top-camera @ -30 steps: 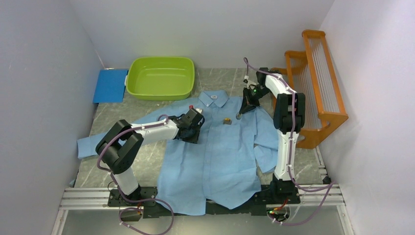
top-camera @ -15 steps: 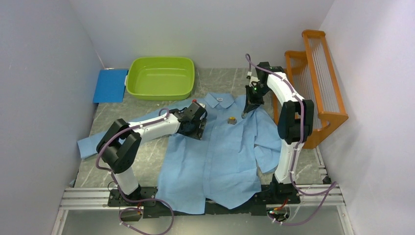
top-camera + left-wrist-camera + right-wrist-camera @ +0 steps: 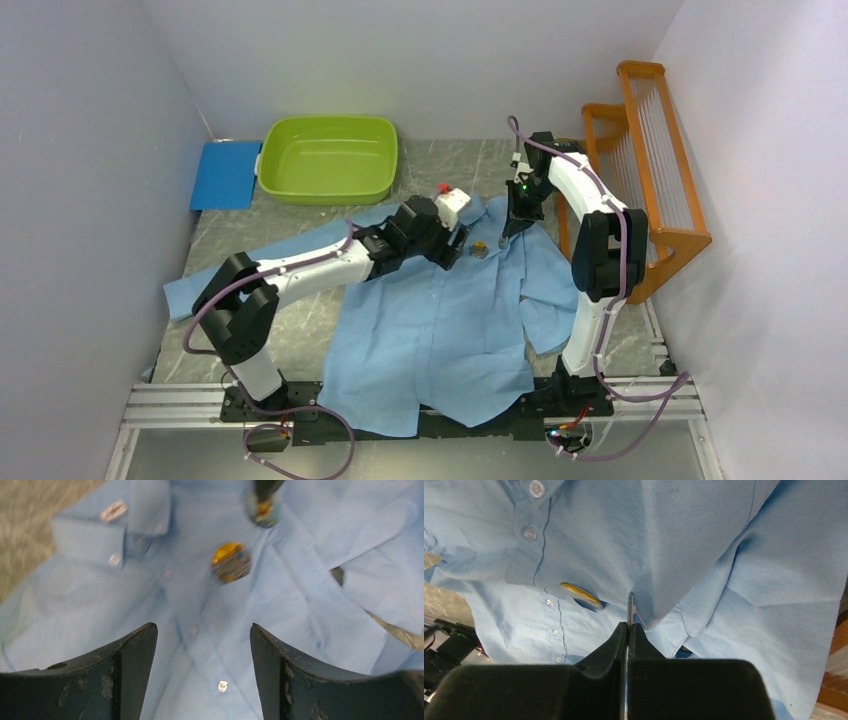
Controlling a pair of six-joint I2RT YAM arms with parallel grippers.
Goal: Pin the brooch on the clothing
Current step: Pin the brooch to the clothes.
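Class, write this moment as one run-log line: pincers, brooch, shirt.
left pincer: open above shirt | right pincer: shut on brooch | brooch: at shirt, gripped

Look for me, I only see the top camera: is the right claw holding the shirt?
Observer: No. Its wrist view shows the right claw shut on the brooch, seen edge-on.
Operator: Is the left claw holding something?
Observer: No. The left claw is open, with nothing in it.
Operator: Where is the brooch?
Observer: The brooch is in the right claw, at the shirt; another round, gold piece sits beside the buttons.
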